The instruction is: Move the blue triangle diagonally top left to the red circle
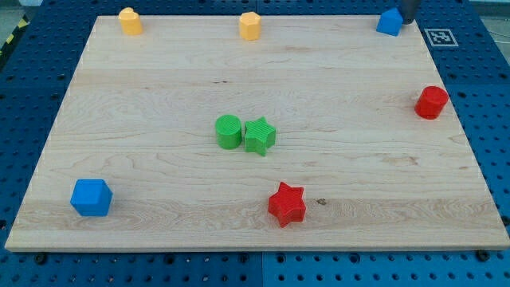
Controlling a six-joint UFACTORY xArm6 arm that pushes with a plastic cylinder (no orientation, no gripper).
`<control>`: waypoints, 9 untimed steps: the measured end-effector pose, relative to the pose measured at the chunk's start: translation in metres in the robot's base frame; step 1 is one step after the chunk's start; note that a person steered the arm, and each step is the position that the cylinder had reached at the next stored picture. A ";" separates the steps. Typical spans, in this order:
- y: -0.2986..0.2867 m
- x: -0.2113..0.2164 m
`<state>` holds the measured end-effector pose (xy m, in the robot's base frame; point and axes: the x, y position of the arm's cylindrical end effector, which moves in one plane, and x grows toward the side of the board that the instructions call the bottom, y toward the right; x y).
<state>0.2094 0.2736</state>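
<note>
Dark rod upright, my tip (406, 21) touching blue triangle (389, 22).

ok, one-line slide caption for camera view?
My tip touches the blue triangle at the board's top right, above the red circle.

blocks scattered on wooden board

pale wooden board (159, 88) on blue pegboard (486, 72). small blue triangle block (389, 22) at top right edge, touching my tip (405, 21). red circle block (431, 103) below. green cylinder (229, 131) touching green star (260, 135) mid-board.
</note>
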 end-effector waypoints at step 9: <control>-0.058 0.028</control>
